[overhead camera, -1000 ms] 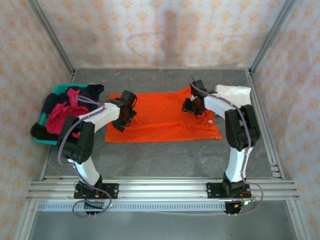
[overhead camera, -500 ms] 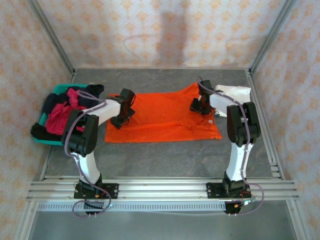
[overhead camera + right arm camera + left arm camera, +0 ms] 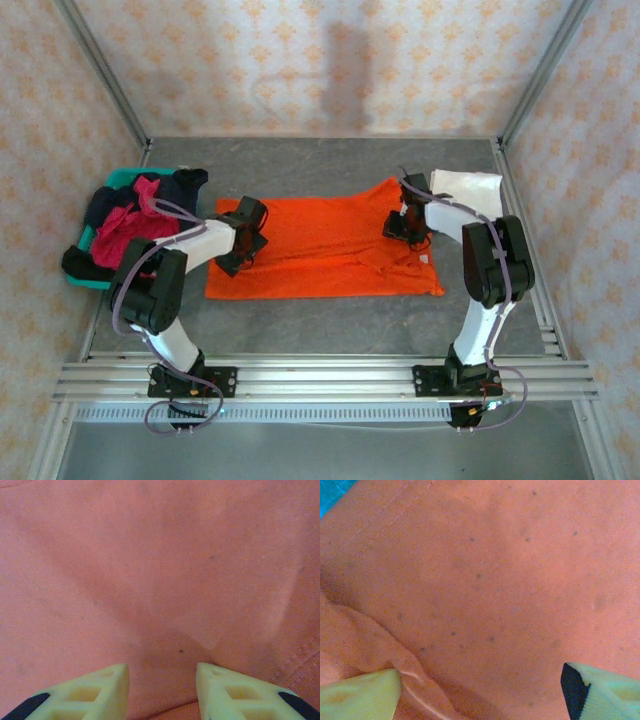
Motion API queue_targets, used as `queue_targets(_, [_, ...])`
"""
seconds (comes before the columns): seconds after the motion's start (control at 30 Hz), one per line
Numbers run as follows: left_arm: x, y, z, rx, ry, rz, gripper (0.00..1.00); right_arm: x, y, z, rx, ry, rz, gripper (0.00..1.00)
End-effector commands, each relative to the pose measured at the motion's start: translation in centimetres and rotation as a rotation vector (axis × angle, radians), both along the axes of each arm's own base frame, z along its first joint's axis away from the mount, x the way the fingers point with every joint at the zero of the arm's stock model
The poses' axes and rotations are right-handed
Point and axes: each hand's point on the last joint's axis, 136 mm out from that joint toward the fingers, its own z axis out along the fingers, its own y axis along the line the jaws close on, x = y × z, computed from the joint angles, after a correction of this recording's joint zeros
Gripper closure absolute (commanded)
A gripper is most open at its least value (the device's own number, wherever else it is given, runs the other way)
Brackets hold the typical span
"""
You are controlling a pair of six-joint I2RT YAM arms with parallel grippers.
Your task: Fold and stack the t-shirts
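We see the orange t-shirt (image 3: 325,248) spread flat mid-table, long axis running left to right; our left gripper (image 3: 243,240) sits low over its left end with jaws spread wide, our right gripper (image 3: 408,222) over its right end, jaws part-open with cloth between them

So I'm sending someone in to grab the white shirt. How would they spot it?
Start at the grey table and go to its far right corner, beside the metal frame post. The white t-shirt lies there, just past the right edge of the spread orange t-shirt. It is the only white cloth; the other shirts are piled opposite.
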Motion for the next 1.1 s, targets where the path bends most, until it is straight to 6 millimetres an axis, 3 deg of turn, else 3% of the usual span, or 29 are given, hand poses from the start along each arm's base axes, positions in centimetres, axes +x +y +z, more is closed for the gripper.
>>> queue_targets(0.0, [1.7, 1.5, 3.6, 0.122, -0.03, -0.035, 0.14, 2.7, 0.0, 4.4, -0.009, -0.124, 0.001, 0.57])
queue_targets(0.1, [4.3, 2.8, 6.6, 0.211, -0.074, -0.047, 0.12, 5.3, -0.3, 6.7, -0.033, -0.224, -0.023, 0.53])
queue_targets(0.27, [8.2, 5.3, 8.3, 0.318, -0.047, -0.039, 0.11, 8.3, -0.5, 8.1, -0.071, -0.271, -0.034, 0.51])
queue_targets(0.37, [9.7, 6.4, 7.2, 0.366, 0.017, -0.03, 0.12, 9.0, 0.0, 8.5, -0.045, -0.284, -0.037, 0.51])
queue_targets(0.47, [11.0, 7.2, 6.3, 0.393, 0.066, 0.006, 0.23, 9.1, 0.2, 8.3, -0.03, -0.282, -0.043, 0.51])
queue_targets(0.7, [13.7, 8.4, 5.6, 0.472, 0.106, 0.077, 0.37, 8.1, 0.1, 7.1, -0.029, -0.252, -0.039, 0.51])
queue_targets(0.87, [14.6, 9.5, 4.7, 0.457, 0.107, 0.122, 0.38, 7.3, -0.1, 6.7, -0.039, -0.242, -0.034, 0.51])
queue_targets(1.07, [14.6, 10.2, 2.1, 0.385, 0.167, 0.141, 0.39, 7.0, -0.3, 6.5, -0.042, -0.238, -0.034, 0.51])
